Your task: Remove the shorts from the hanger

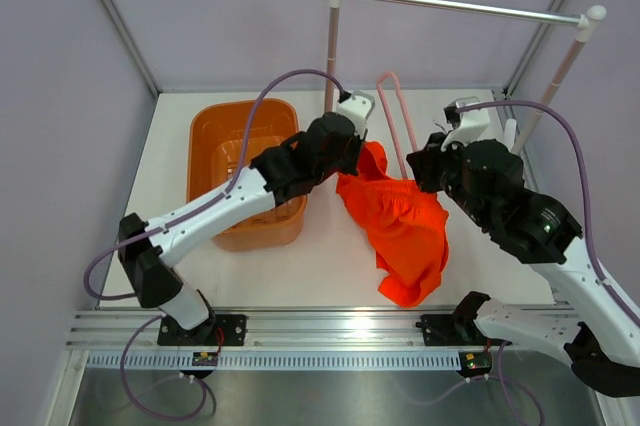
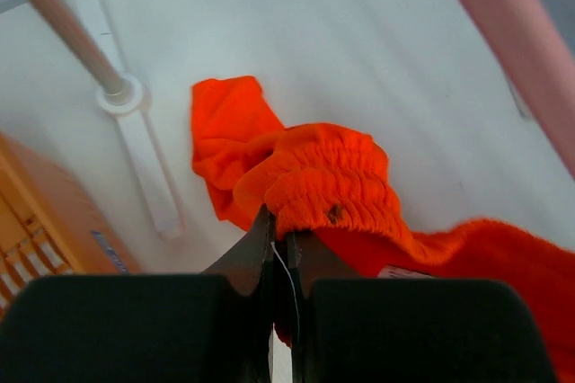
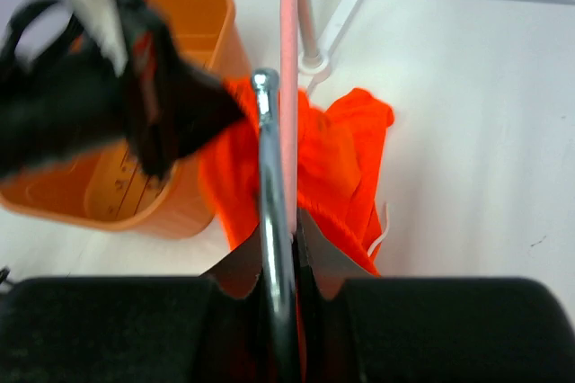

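Note:
The bright red-orange shorts [image 1: 402, 226] hang crumpled above the white table, between my two grippers. My left gripper [image 1: 352, 151] is shut on their elastic waistband [image 2: 328, 181], with the fabric pinched between its tips [image 2: 280, 232]. The pale-pink hanger [image 1: 396, 116] is held up in the air, stretched out towards the back. Its near end sits in my right gripper [image 1: 420, 168]. In the right wrist view those jaws [image 3: 280, 230] are shut on the hanger's metal hook [image 3: 268, 158], and its pink bar [image 3: 289, 59] runs over the shorts [image 3: 337, 158]. I cannot tell whether fabric still wraps the hanger.
An orange plastic basket [image 1: 245, 171] stands to the left of the shorts, under my left arm. The silver rail [image 1: 460, 6] on pinkish posts spans the back, with a white foot [image 2: 135, 131] near the shorts. Grey walls close in both sides.

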